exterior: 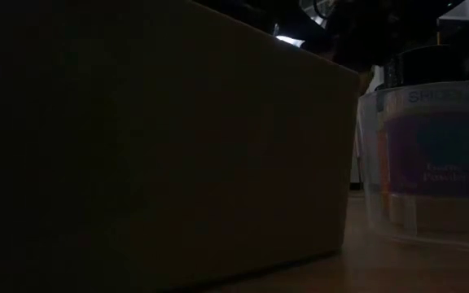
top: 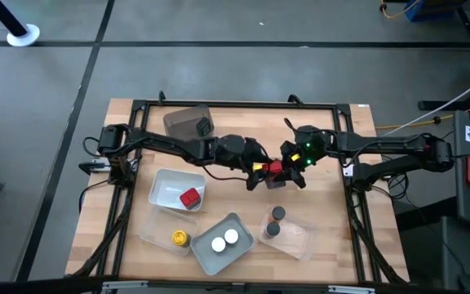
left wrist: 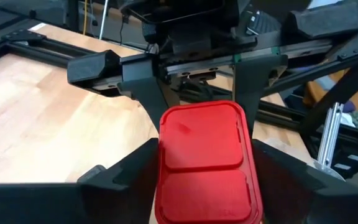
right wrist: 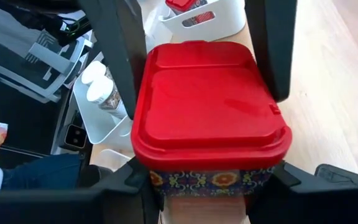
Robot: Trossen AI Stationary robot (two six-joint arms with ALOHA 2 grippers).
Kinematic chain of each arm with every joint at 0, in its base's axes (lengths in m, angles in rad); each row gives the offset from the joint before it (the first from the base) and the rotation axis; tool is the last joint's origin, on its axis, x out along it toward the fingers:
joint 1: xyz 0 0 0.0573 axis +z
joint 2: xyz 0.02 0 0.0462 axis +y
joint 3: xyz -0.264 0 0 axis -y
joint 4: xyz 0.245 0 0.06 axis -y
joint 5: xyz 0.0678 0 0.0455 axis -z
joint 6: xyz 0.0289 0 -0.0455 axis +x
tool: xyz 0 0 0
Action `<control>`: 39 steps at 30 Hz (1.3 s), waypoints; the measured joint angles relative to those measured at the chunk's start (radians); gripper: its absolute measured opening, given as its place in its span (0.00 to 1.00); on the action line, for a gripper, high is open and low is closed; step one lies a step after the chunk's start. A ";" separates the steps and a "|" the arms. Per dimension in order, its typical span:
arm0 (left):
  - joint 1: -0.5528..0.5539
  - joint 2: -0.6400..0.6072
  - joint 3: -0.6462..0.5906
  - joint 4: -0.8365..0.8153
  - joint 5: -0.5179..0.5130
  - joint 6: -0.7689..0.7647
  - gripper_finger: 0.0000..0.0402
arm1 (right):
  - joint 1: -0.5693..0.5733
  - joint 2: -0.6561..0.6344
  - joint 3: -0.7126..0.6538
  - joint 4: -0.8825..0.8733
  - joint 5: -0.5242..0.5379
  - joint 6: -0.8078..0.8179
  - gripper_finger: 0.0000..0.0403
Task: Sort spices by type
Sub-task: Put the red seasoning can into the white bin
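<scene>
**Wooden table and what rests on it**

A light wooden table (top: 357, 245) with a black metal frame along its edges carries five containers. A brown translucent tub (top: 188, 122) stands near the far edge. Toward the near edge lie a white rectangular tray (top: 163, 186), a grey rectangular tray (top: 237, 249) and two clear plastic trays (top: 296, 237), the grey one between the two clear ones.
</scene>
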 joint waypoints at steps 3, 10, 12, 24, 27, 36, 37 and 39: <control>0.001 0.000 0.001 -0.019 0.011 -0.001 0.50 | 0.000 0.001 0.000 0.002 0.000 0.003 0.41; 0.000 0.000 0.002 -0.035 0.024 -0.065 0.58 | 0.000 0.001 0.000 0.004 -0.001 -0.009 0.41; 0.000 0.000 -0.001 -0.052 0.031 -0.074 0.61 | 0.000 0.000 0.000 0.009 -0.001 -0.015 0.41; 0.004 0.002 -0.002 -0.048 0.025 -0.059 0.59 | 0.000 -0.001 0.000 0.006 -0.001 -0.032 0.41; 0.004 0.002 -0.002 -0.037 0.023 -0.030 0.57 | 0.000 -0.001 0.000 0.006 -0.002 -0.032 0.41; 0.005 0.002 -0.002 -0.039 0.031 -0.008 0.50 | 0.000 -0.001 0.000 0.005 0.000 -0.028 0.41; 0.005 0.002 -0.002 -0.039 0.032 -0.008 0.50 | 0.000 -0.001 0.000 0.005 0.001 -0.027 0.42; 0.005 0.002 -0.002 -0.038 0.034 -0.007 0.50 | 0.000 -0.001 0.000 0.004 0.007 -0.026 0.44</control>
